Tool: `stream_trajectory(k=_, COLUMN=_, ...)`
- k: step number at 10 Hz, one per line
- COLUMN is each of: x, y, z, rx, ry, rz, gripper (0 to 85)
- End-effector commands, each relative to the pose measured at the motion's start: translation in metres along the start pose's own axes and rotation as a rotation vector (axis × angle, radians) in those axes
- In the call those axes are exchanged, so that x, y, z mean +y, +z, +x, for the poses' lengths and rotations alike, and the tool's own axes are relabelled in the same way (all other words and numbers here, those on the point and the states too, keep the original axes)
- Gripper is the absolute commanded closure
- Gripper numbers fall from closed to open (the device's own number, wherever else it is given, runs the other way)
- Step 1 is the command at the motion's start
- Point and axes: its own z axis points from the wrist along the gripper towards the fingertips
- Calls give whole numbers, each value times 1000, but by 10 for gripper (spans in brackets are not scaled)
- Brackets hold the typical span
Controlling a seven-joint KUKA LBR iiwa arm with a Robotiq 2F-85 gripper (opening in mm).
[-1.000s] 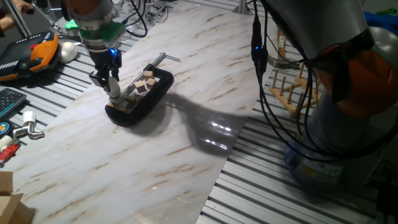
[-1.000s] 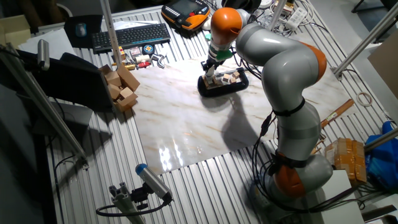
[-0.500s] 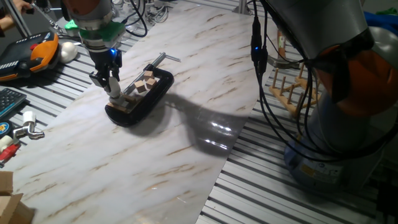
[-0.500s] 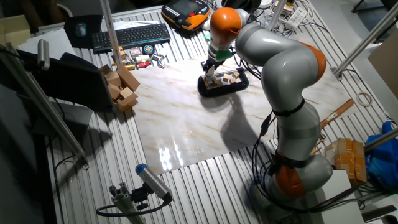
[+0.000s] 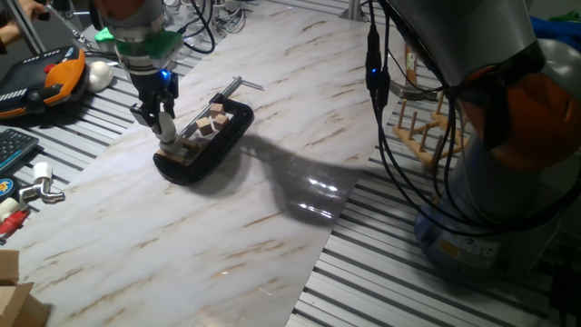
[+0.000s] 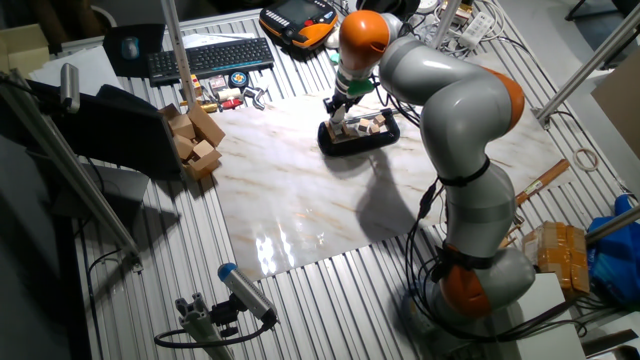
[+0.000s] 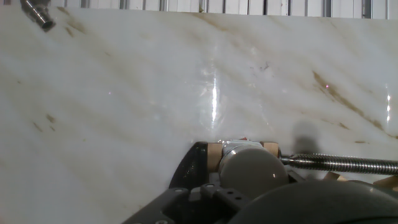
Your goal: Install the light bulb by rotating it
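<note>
From one fixed view, the tool (image 5: 164, 128) points straight down, closed on the small frosted white bulb (image 5: 168, 140) at the black screw clamp's (image 5: 222, 145) near end. In the hand view, the bulb (image 7: 249, 169) sits directly beneath, axis upright.

- The arm (image 6: 455, 120) is built of rounded grey segments with orange bands at the joints.
- Black cables (image 5: 386, 118) hang along its side, and a small blue light glows on one connector.
- A green ring sits above the claw (image 5: 156, 116), and a blue light shines just below it.
- The claw's fingers (image 5: 145, 116) are dark and slim.
</note>
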Motion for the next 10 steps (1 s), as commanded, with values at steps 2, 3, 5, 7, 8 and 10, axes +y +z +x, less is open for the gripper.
stream_trajectory(k=2, x=0, y=1, z=0, rx=8, ry=26, rz=-2, gripper=850)
stream_trajectory(k=3, x=0, y=1, z=0, rx=9, ry=37, rz=-5, gripper=850)
stream_trajectory(k=5, x=0, y=2, z=0, rx=16, ry=70, rz=-14, gripper=850)
stream_trajectory(k=7, x=-1, y=2, z=0, rx=18, ry=95, rz=-11, gripper=850)
stream_trajectory(k=8, x=0, y=2, z=0, rx=17, ry=107, rz=-8, gripper=850)
stream_trajectory(k=10, x=0, y=2, z=0, rx=20, ry=140, rz=-17, gripper=850)
